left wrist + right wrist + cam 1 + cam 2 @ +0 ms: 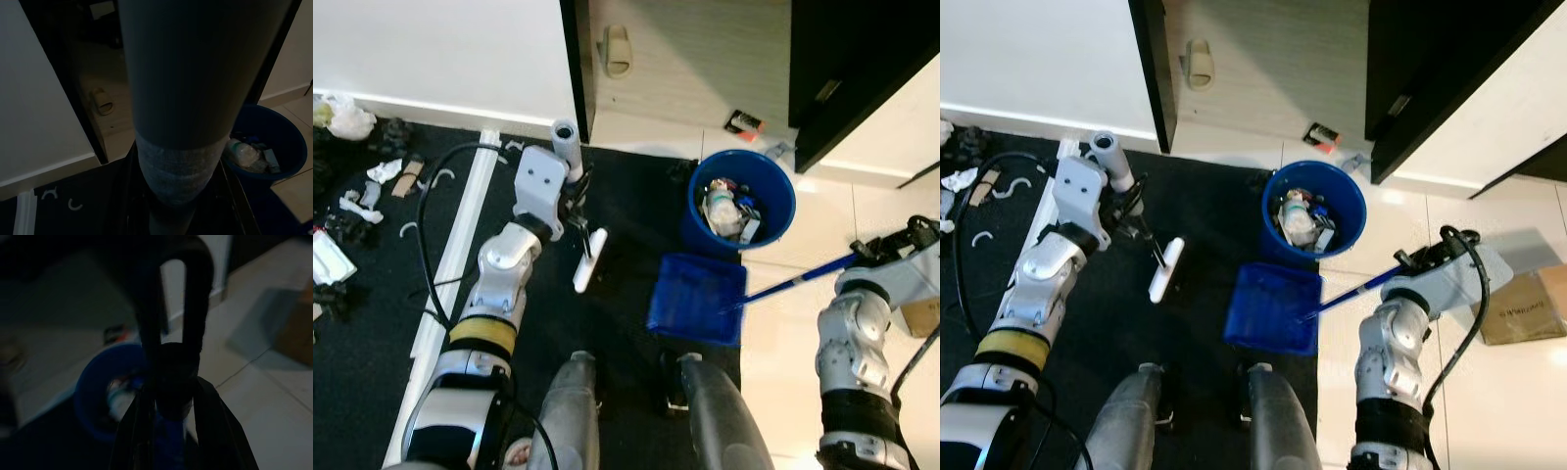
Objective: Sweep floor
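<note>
Holding the dustpan (697,298) at frame centre, my right gripper (1427,257) is clamped on its handle; left gripper (570,201) grips the broom (590,257). I should sweep scraps (372,186) from the upper left toward the bin (742,201).

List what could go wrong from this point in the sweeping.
1. The dustpan sits right beside the full blue bucket; swinging it on its long handle, held by the right gripper, might knock the bucket over.
2. The broom in the left gripper may snag the black cable looping beside the arm.
3. Scraps far left may be missed.
</note>
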